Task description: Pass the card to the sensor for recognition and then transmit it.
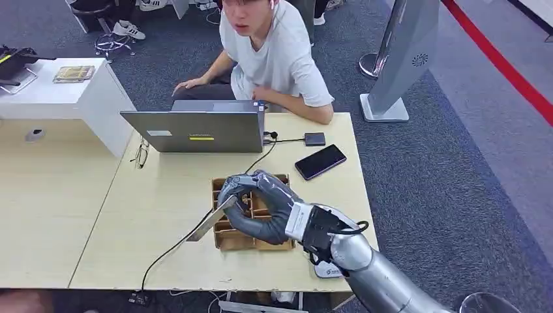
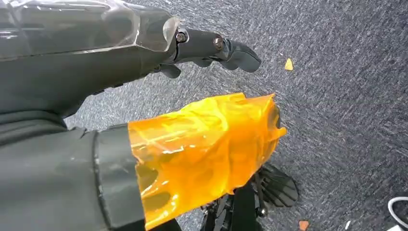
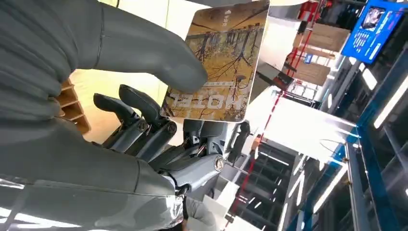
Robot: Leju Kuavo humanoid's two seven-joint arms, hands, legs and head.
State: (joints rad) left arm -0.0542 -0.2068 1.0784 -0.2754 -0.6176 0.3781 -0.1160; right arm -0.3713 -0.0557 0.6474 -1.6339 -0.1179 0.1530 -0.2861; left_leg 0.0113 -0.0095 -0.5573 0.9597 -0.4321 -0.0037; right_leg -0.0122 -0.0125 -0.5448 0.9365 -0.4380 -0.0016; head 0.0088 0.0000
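Currently over light wooden table (image 1: 163, 215): right hand (image 1: 257, 208) raised above brown cardboard compartment tray (image 1: 225, 240), thumb and fingers clamped on hotel card (image 3: 219, 62), printed face with tree artwork and "HOTEL" lettering toward wrist camera. Grey laptop (image 1: 195, 130) beyond tray, person seated behind; black smartphone (image 1: 320, 161) nearby. Left hand (image 2: 211, 48) hanging over grey carpet, holding nothing, fingers loosely apart.

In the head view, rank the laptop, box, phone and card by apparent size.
1. laptop
2. box, partly behind the right hand
3. phone
The card appears edge-on, so I leave it unranked.
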